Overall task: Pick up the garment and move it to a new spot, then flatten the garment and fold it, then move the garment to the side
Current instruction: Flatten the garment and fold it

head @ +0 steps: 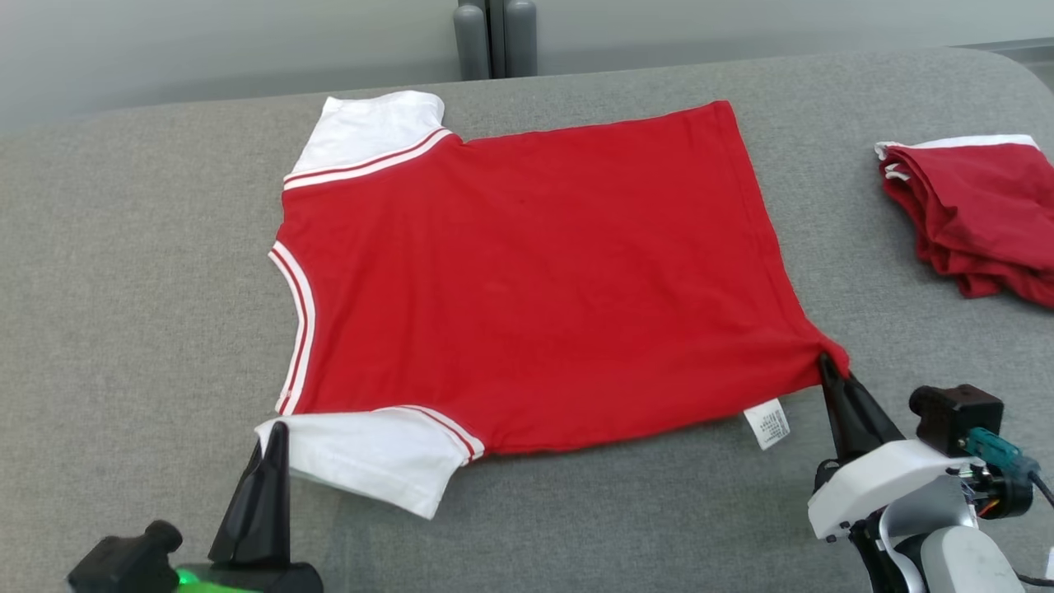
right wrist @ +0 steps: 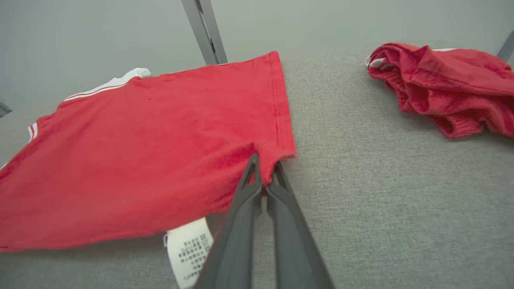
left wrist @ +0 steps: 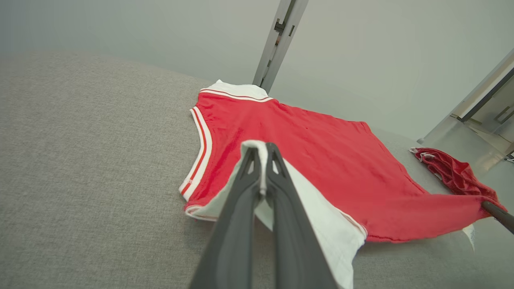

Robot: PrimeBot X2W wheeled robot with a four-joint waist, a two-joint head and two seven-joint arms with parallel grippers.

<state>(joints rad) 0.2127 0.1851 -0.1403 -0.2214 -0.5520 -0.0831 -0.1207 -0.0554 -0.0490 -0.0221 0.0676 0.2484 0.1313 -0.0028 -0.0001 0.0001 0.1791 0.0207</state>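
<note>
One heap (head: 972, 214), perhaps shorts, near garment (head: 535, 272)

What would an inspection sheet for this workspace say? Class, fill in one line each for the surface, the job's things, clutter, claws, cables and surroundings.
Surface: grey fabric tabletop, bare around the shirt.
Job's things: red T-shirt spread flat, neck toward the robot's left; care label sticking out below the near edge.
Clutter: second red garment bunched at the far right, apart from the shirt.
Claws: left claw shut on the near white sleeve; right claw shut on the near hem corner.
Cables: dark cable by the right wrist, off the shirt.
Surroundings: pale wall; grey posts behind the table's far edge.
</note>
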